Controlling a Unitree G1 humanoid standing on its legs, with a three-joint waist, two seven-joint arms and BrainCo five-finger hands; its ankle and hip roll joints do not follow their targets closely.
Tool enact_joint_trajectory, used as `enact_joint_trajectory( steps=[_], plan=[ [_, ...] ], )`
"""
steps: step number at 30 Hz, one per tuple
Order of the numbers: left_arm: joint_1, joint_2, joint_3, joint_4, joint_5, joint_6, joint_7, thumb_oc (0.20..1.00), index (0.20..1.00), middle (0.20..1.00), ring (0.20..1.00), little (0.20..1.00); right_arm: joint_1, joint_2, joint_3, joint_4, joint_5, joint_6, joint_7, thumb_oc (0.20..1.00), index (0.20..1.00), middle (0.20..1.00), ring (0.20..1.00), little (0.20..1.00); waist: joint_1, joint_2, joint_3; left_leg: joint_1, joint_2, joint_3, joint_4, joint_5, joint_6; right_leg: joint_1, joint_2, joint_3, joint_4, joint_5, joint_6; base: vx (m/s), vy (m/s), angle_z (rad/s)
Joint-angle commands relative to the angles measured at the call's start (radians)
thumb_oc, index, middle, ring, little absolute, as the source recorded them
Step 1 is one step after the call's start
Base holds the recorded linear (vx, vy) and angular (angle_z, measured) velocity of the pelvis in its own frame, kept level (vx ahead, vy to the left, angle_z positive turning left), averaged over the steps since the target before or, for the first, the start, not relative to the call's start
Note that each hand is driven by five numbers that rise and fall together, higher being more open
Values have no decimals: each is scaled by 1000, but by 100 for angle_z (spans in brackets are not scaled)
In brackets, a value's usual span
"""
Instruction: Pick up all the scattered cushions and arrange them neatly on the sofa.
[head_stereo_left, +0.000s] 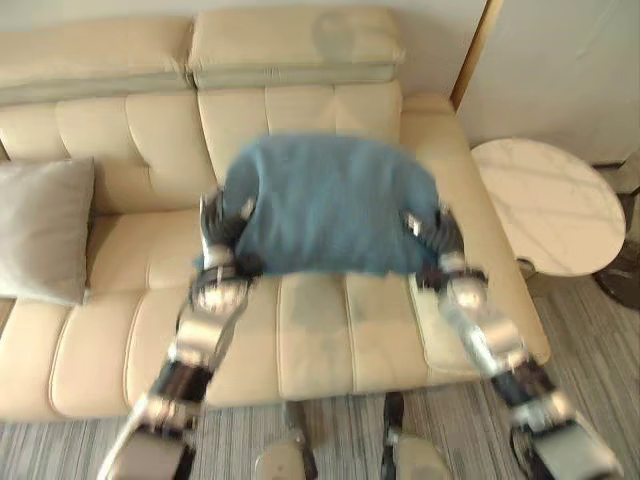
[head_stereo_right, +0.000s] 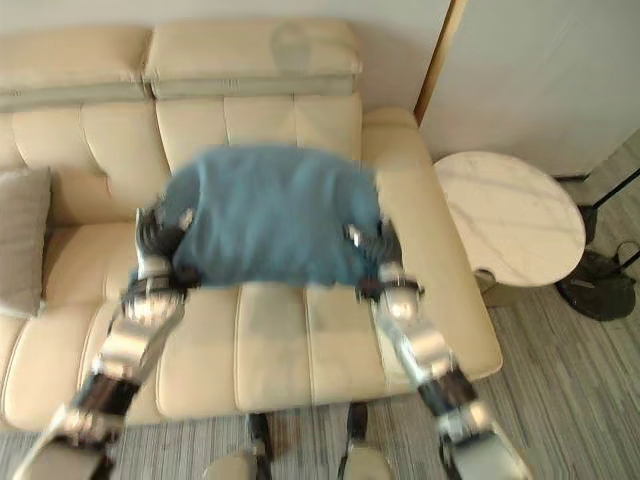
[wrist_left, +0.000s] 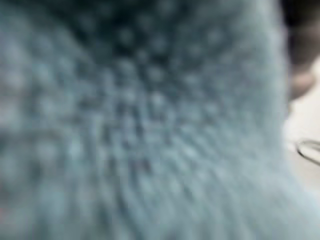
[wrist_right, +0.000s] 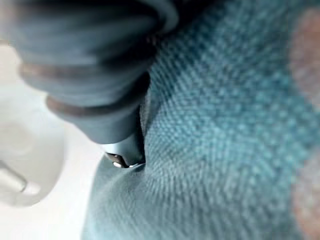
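The blue cushion (head_stereo_left: 328, 205) is held up over the sofa (head_stereo_left: 330, 330) seat, in front of the backrest, pressed between the left hand (head_stereo_left: 222, 235) and right hand (head_stereo_left: 432, 238), one at each side edge – prob. so it stays flat & square for setting against the back. Whether the fingers are curled or straight can't be told; they're buried in the fabric. A grey cushion (head_stereo_left: 42, 230) is already propped at the sofa's left end. A round marble side table (head_stereo_left: 555, 205) is seen beside the armrest.
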Motion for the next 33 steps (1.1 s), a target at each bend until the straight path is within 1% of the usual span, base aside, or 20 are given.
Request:
enact_joint_trajectory(
  steps=[1, 4, 5, 6, 7, 8, 11, 13, 14, 15, 16, 18, 19, 22, 24, 25, 26, 29, 31, 33],
  plan=[
    [-207, 33, -121, -87, 152, -149, 42, 200, 200, 200, 200, 200, -173, 83, 73, -155, -106, -174, -47, 200, 200, 200, 200, 200, 6, -67, 5, -18, -10, -58, 111, -206, -24, -47, -43, 56, 46, -135, 43, -78, -22, 5],
    [-369, 76, -180, 17, 188, -122, 84, 200, 200, 200, 200, 200, -320, 47, 85, -57, -143, -184, -110, 200, 200, 200, 200, 200, 12, -70, 26, -150, -1, -82, 172, -207, -23, -171, -52, 53, 93, -131, 48, -101, -48, -4],
    [-411, 91, -191, 37, 212, -111, 100, 200, 200, 200, 200, 200, -354, 44, 78, -38, -168, -180, -136, 200, 200, 200, 200, 200, 15, -70, 35, -193, 2, -92, 193, -209, -22, -209, -56, 51, 107, -129, 50, -60, -38, -1],
    [-418, 91, -195, 42, 212, -112, 101, 200, 200, 200, 200, 200, -360, 44, 76, -35, -168, -181, -137, 200, 200, 200, 200, 200, 14, -70, 29, -209, 3, -94, 202, -212, -22, -222, -56, 50, 112, -131, 49, -83, -40, 8],
    [-482, 106, -205, 75, 267, -90, 135, 200, 200, 200, 200, 200, -412, 30, 72, 0, -220, -177, -179, 200, 200, 200, 200, 200, 19, -69, 45, -286, 5, -113, 233, -215, -21, -289, -64, 48, 138, -133, 52, 24, -30, 16],
    [-526, 112, -221, 121, 287, -75, 151, 200, 200, 200, 200, 200, -446, 22, 80, 49, -236, -175, -201, 200, 200, 200, 200, 200, 22, -64, 37, -314, 7, -130, 245, -243, -26, -321, -61, 55, 162, -158, 61, 5, -38, 15],
    [-659, 123, -304, 290, 309, -37, 167, 200, 200, 200, 200, 200, -571, -1, 156, 247, -212, -160, -217, 200, 200, 200, 200, 200, 27, -68, 46, -405, 5, -147, 269, -242, -25, -409, -68, 57, 190, -158, 59, -8, 0, 27],
    [-721, 127, -357, 400, 322, -12, 156, 200, 200, 200, 200, 200, -616, -16, 223, 374, -200, -125, -197, 200, 200, 200, 200, 200, 29, -76, 51, -439, 3, -155, 275, -240, -22, -444, -68, 59, 198, -154, 58, -28, -2, 13],
    [-757, 121, -400, 476, 324, -1, 145, 598, 598, 598, 598, 598, -643, -20, 267, 454, -199, -114, -184, 517, 517, 517, 517, 517, 30, -80, 55, -455, 3, -155, 274, -237, -21, -461, -70, 59, 199, -149, 61, -8, -4, 11],
    [-768, 119, -405, 487, 322, -6, 146, 953, 953, 953, 953, 953, -652, -19, 268, 464, -197, -119, -182, 517, 517, 517, 517, 517, 30, -81, 56, -458, 3, -156, 274, -237, -21, -465, -70, 59, 199, -149, 61, -9, -27, 6],
    [-819, 116, -456, 579, 318, 21, 116, 1000, 1000, 1000, 1000, 1000, -691, -45, 325, 572, -220, -73, -168, 1000, 1000, 1000, 1000, 1000, 35, -86, 63, -477, -3, -160, 265, -231, -19, -475, -74, 52, 188, -142, 62, -1, -40, 4],
    [-835, 115, -473, 599, 318, 31, 97, 1000, 1000, 1000, 1000, 1000, -688, -67, 343, 636, -228, -29, -148, 1000, 1000, 1000, 1000, 1000, 39, -91, 71, -481, -13, -165, 249, -226, -18, -477, -75, 48, 178, -135, 67, -1, -43, 4],
    [-843, 114, -487, 633, 308, 25, 74, 1000, 1000, 1000, 1000, 1000, -696, -76, 352, 661, -222, -19, -131, 1000, 1000, 1000, 1000, 1000, 39, -94, 73, -483, -16, -166, 245, -221, -18, -476, -76, 46, 173, -131, 67, -4, -16, 6],
    [-857, 107, -510, 735, 251, 13, 17, 1000, 1000, 1000, 1000, 1000, -690, -85, 369, 752, -170, -10, -82, 1000, 1000, 1000, 1000, 1000, 43, -98, 79, -479, -22, -166, 231, -208, -19, -470, -78, 42, 162, -124, 68, -3, -4, 9],
    [-836, 88, -498, 782, 176, 3, -51, 1000, 1000, 1000, 1000, 1000, -673, -84, 376, 804, -104, 5, -24, 1000, 1000, 1000, 1000, 1000, 48, -102, 82, -464, -30, -167, 213, -200, -19, -457, -78, 37, 153, -120, 67, 2, -19, 7],
    [-827, 77, -478, 809, 107, -7, -91, 1000, 1000, 1000, 1000, 1000, -669, -83, 371, 825, -64, 14, -5, 1000, 1000, 1000, 1000, 1000, 49, -102, 84, -455, -32, -167, 205, -197, -19, -447, -78, 33, 148, -118, 67, 0, 11, 9],
    [-803, 58, -440, 841, -10, -23, -154, 1000, 1000, 1000, 1000, 1000, -658, -78, 364, 841, -31, 31, 21, 1000, 1000, 1000, 1000, 1000, 50, -103, 87, -446, -34, -167, 197, -193, -21, -438, -77, 30, 142, -115, 67, 1, 14, 11],
    [-730, 41, -355, 821, -270, -72, -275, 1000, 1000, 1000, 1000, 1000, -598, -71, 313, 840, 74, 40, 64, 1000, 1000, 1000, 1000, 1000, 50, -96, 85, -404, -41, -166, 172, -185, -28, -390, -73, 19, 120, -110, 68, -1, 15, 8],
    [-647, 40, -293, 781, -398, -84, -306, 1000, 1000, 1000, 1000, 1000, -537, -64, 270, 790, 109, 37, 64, 1000, 1000, 1000, 1000, 1000, 47, -94, 82, -357, -45, -165, 155, -183, -30, -344, -70, 13, 103, -107, 68, 5, 14, 2],
    [-533, 44, -208, 705, -530, -103, -325, 1000, 1000, 1000, 1000, 1000, -445, -46, 189, 705, 136, 22, 38, 1000, 1000, 1000, 1000, 1000, 44, -93, 79, -311, -47, -163, 139, -185, -32, -297, -65, 9, 89, -106, 68, 22, 40, 1]
  ],
)
